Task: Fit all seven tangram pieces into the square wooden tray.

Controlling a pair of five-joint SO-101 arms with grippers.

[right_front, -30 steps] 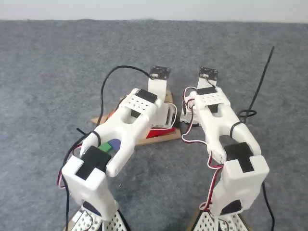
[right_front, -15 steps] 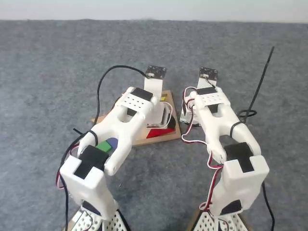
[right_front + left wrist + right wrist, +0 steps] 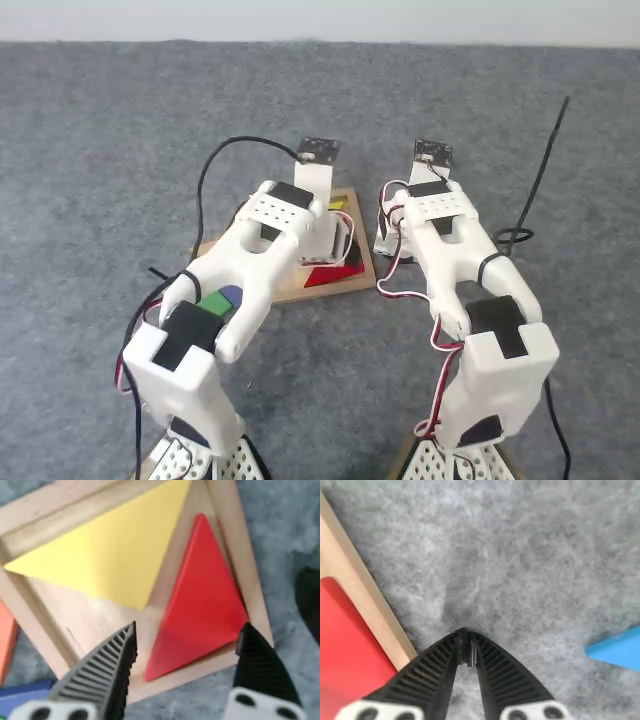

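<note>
The square wooden tray (image 3: 240, 555) holds a large yellow triangle (image 3: 110, 555) and a red triangle (image 3: 200, 600) lying flat side by side. My left gripper (image 3: 187, 632) hangs open just above the red triangle's wide end, holding nothing. In the high view the left arm (image 3: 270, 230) covers most of the tray (image 3: 295, 290), with the red triangle (image 3: 335, 276) at the tray's near right corner. My right gripper (image 3: 466, 635) is shut and empty over the carpet, just outside the tray's rim (image 3: 365, 605). A light blue piece (image 3: 617, 650) lies on the carpet a little beyond it.
An orange piece (image 3: 5, 635) and a dark blue piece (image 3: 20, 695) lie off the tray's left side. A green piece (image 3: 213, 300) and the dark blue one (image 3: 233, 295) show beside the left arm. Black cables trail across the grey carpet (image 3: 100, 150).
The left arm has swung slightly left and away over the tray, uncovering more of the tray's right side. The right arm has not moved.
</note>
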